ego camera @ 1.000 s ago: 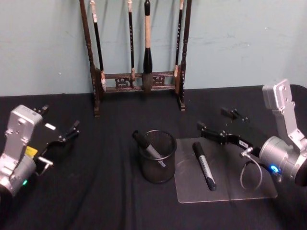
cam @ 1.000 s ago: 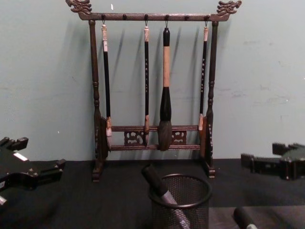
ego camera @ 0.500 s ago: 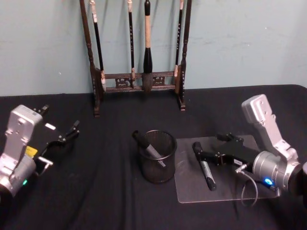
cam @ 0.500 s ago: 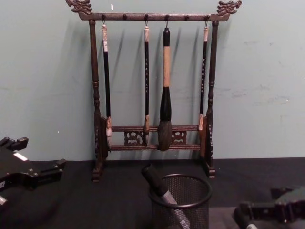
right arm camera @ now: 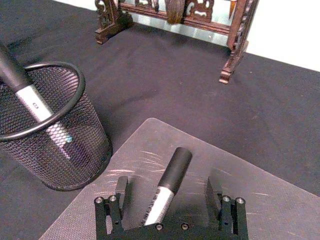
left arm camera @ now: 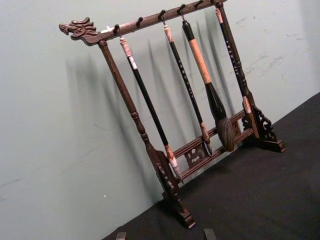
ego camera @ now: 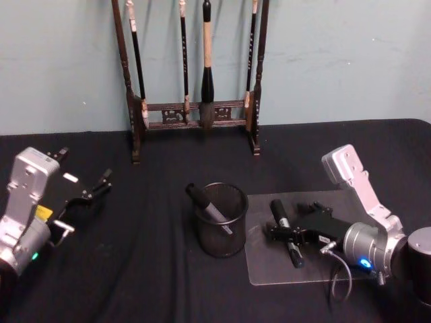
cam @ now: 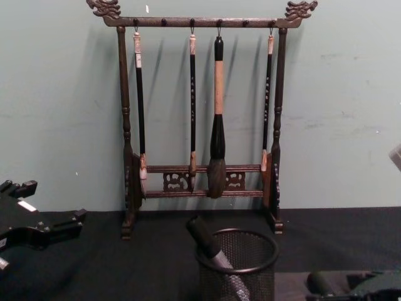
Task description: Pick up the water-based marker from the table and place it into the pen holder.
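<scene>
Black cloth table [ego camera: 148,276] against a pale teal wall [ego camera: 337,60]. A dark wooden brush rack [ego camera: 195,105] with hanging brushes stands at the far edge, well clear of the work.

Left gripper [ego camera: 86,168] is parked at the near left above the cloth, fingers spread, holding nothing.

Centre: the mesh pen holder [ego camera: 221,225] stands upright with one marker [ego camera: 204,204] already leaning inside.

Right of it, just beside, lies a clear mat [ego camera: 323,266] with the water-based marker [ego camera: 277,208] flat on it. Right gripper [right arm camera: 167,186] is low over the mat, jaws spread on either side of the barrel, not pinching.

Progress: early. The approach looks done. Grasp, lift, carry left and drop are all left to do.

Possible snag: the marker in the holder takes up part of the opening, mostly its left side.
</scene>
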Controlling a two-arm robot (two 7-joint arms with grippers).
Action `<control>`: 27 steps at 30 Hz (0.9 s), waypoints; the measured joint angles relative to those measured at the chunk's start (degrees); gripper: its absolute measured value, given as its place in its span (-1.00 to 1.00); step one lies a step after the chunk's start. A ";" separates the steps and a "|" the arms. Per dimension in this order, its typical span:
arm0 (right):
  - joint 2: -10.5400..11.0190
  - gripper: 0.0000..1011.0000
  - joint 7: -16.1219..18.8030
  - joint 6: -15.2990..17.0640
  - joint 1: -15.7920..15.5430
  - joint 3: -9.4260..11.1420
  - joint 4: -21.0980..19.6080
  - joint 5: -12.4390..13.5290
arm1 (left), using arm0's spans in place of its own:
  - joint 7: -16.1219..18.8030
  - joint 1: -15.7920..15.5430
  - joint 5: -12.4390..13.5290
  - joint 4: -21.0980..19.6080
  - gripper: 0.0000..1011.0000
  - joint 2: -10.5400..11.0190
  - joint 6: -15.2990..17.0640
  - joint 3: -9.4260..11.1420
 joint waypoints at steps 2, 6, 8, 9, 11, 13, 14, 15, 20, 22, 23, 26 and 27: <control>-0.18 0.98 0.21 0.11 0.08 -0.09 0.21 -0.24 | 0.00 0.00 0.00 0.00 0.98 0.00 0.00 0.00; -0.37 0.98 0.33 0.16 0.20 -0.19 0.53 -0.64 | 0.00 0.00 0.00 0.00 0.98 0.00 0.00 0.00; -0.49 0.98 0.41 0.18 0.22 -0.21 0.67 -0.93 | 0.00 0.00 0.00 0.00 0.98 0.00 0.00 0.00; -0.51 0.98 0.43 0.18 0.22 -0.21 0.70 -1.00 | 0.00 0.00 0.00 0.00 0.98 0.00 0.00 0.00; -0.60 0.98 0.51 0.18 0.22 -0.23 0.82 -1.31 | 0.00 0.00 0.00 0.00 0.98 0.00 0.00 0.00; -0.66 0.98 0.61 0.10 0.22 -0.30 0.92 -1.72 | 0.00 0.00 0.00 0.00 0.98 0.00 0.00 0.00; -0.66 0.98 0.64 0.02 0.22 -0.33 0.94 -1.88 | 0.00 0.00 0.00 0.00 0.98 0.00 0.00 0.00; -0.65 0.98 0.67 -0.21 0.21 -0.39 0.98 -2.24 | 0.00 0.00 0.00 0.00 0.98 0.00 0.00 0.00; -0.74 0.98 0.88 -0.72 0.17 -0.40 1.13 -3.23 | 0.00 0.00 0.00 0.00 0.98 0.00 0.00 0.00; -0.84 0.98 0.95 -0.78 0.15 -0.36 1.21 -3.40 | 0.00 0.00 0.00 0.00 0.98 0.00 0.00 0.00; -0.93 0.98 1.06 -0.78 0.13 -0.30 1.27 -3.51 | 0.00 0.00 0.00 0.00 0.98 0.00 0.00 0.00; -1.10 0.98 1.17 -0.77 0.09 -0.17 1.37 -3.68 | 0.00 0.00 0.00 0.00 0.98 0.00 0.00 0.00; -1.12 0.98 1.19 -0.78 0.07 -0.15 1.38 -3.74 | 0.00 0.00 0.00 0.00 0.98 0.00 0.00 0.00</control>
